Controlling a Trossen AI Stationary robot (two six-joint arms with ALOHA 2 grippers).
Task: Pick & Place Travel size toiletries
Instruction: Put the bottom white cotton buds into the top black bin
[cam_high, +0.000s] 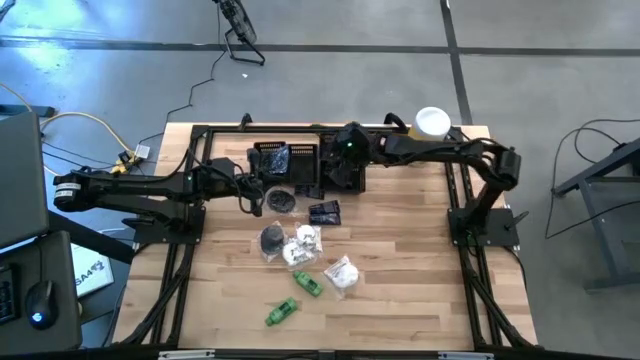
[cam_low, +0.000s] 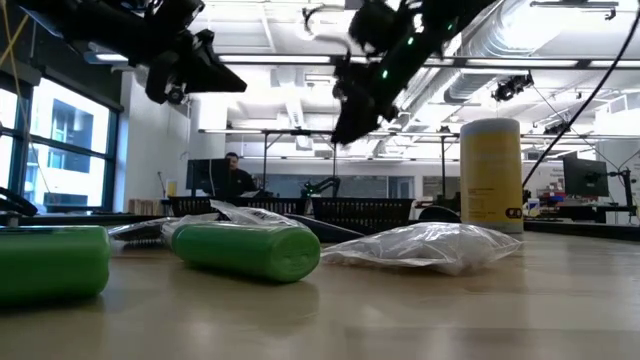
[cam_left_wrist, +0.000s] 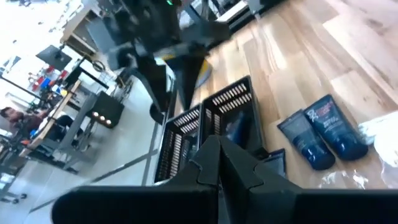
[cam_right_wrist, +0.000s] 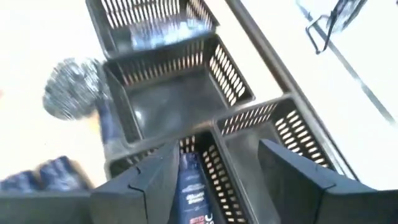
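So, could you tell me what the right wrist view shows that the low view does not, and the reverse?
Only the right wrist view looks down into the black mesh trays: a dark blue tube lies in the compartment between the open fingers of the right gripper, and a crinkly silver item sits outside the trays.

Only the low view shows the green tubes, a clear crinkly sachet, the yellow cylinder and a person in the room behind.

Both show the right arm over the trays.
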